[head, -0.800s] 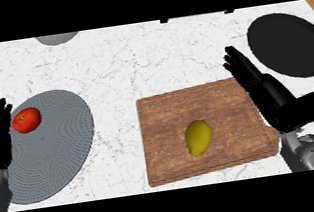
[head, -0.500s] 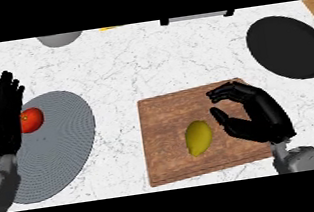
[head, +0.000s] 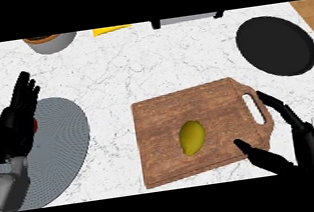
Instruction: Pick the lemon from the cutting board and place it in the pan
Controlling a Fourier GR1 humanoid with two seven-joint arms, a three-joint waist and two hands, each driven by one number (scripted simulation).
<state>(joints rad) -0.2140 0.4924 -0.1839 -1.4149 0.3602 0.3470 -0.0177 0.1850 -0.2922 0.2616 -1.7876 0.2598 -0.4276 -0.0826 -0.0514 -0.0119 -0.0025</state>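
A yellow lemon (head: 192, 137) lies on the wooden cutting board (head: 197, 105) in the middle of the counter. My right hand (head: 292, 137) is at the board's right edge, open, fingers straight along the handle slot and thumb spread toward the lemon, not touching it. The black pan (head: 276, 45) sits at the upper right with its handle pointing right. My left hand (head: 13, 122) rests open, fingers up, at the left over a grey plate.
A grey plate (head: 61, 146) lies at the left, with a red fruit mostly hidden behind my left hand. A grey bowl (head: 51, 41), a yellow item (head: 112, 30) and a dark-legged object (head: 186, 19) stand along the back edge.
My right hand has pulled back toward the lower right off the board's centre and its fingers have straightened. The view has shifted so more of the bowl and yellow item at the back shows. The lemon has not moved.
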